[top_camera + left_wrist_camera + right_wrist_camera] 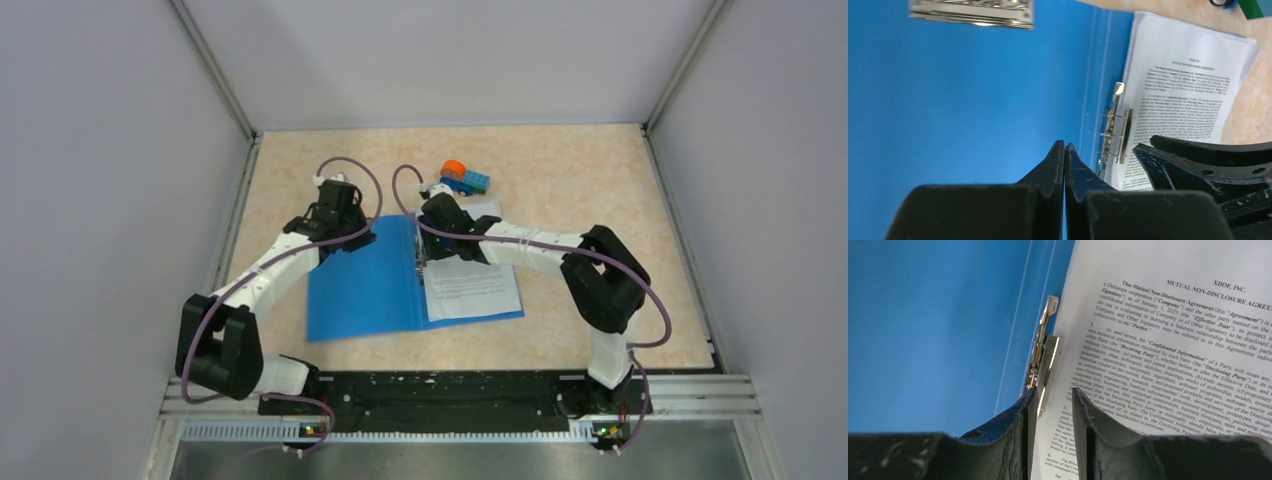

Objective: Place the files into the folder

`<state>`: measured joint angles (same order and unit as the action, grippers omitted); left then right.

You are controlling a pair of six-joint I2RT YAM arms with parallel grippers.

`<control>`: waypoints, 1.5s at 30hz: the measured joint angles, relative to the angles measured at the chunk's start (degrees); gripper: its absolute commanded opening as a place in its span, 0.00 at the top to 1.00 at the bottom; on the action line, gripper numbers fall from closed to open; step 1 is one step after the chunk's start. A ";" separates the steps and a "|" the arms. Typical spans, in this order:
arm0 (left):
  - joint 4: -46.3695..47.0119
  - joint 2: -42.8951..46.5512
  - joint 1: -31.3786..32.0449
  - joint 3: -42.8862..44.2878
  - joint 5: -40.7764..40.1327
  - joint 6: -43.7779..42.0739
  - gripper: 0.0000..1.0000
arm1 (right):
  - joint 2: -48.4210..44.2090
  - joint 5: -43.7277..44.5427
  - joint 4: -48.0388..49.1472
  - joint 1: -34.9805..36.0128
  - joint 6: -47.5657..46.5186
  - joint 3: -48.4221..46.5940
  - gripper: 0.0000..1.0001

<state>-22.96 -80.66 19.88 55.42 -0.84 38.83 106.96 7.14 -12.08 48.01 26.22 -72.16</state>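
Observation:
The blue folder (360, 290) lies open on the table. The files (470, 285), white sheets with dense print, rest on its right half by the metal clip (1044, 350). My left gripper (1064, 145) is shut with nothing in it, tips low over the folder's left cover (973, 90) just left of the spine. My right gripper (1054, 392) is open by a narrow gap and hovers over the left edge of the files (1173, 350). Its left fingertip is right beside the clip, and printed paper shows between the fingers. The right gripper's fingers (1198, 160) also show in the left wrist view.
A small blue-and-orange toy truck (465, 178) stands just beyond the files' far edge. Grey walls enclose the table on three sides. A second metal strip (973, 12) sits on the folder's left cover. The two grippers are close together near the spine.

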 measured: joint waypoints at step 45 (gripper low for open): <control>-2.71 9.38 -7.78 -5.73 -1.03 -0.55 1.00 | 9.22 10.60 -8.74 5.14 -1.07 -11.19 0.91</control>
<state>-25.67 -71.29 12.10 49.69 -1.87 38.28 116.18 17.74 -20.82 53.15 25.15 -83.35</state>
